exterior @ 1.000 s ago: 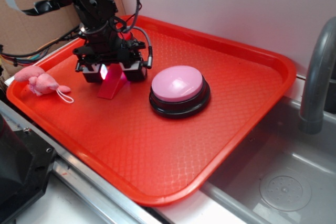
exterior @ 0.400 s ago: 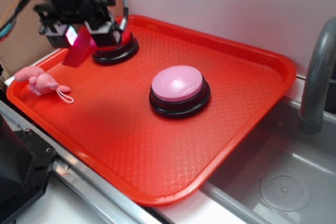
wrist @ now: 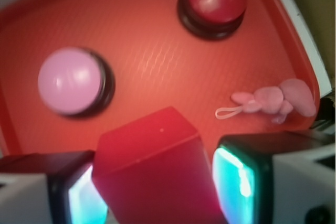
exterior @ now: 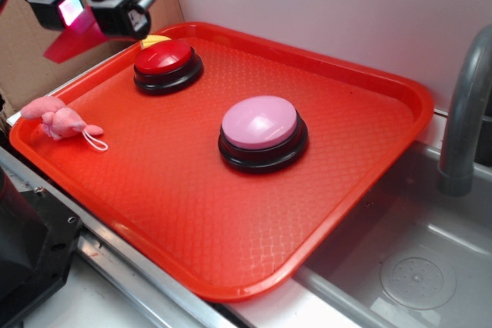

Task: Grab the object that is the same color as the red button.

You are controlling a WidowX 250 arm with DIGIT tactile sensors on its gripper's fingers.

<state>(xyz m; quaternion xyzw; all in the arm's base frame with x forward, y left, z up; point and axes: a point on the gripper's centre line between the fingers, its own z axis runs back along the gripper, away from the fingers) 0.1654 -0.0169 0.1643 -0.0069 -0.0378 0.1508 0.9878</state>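
The gripper (exterior: 77,11) is hanging above the far-left corner of the red tray (exterior: 231,251), well clear of its raised rim, with open air beneath it. Its two finger pads (wrist: 239,184) are clamping the red wedge block (exterior: 73,38) between them; the block is riding off the surface, tilted, thin end pointing down-left in the exterior view.

The near stretch of the tray is lying bare. The red button (exterior: 164,59) is sitting at the far left, just right of the gripper and below it. The pink button (exterior: 261,124) is sitting near the tray's centre, well apart from the red one. A pink plush toy (exterior: 58,119) is lying at the left edge, its loop trailing onto the tray. A yellow piece (exterior: 154,38) is showing just behind the red button.

A grey sink basin (exterior: 415,266) and faucet pipe (exterior: 465,105) are standing to the right of the tray; a white wall (exterior: 346,5) is running behind.

In the wrist view the block (wrist: 152,171) is looking matte, solid red, flat-faced with a sharp upper edge.
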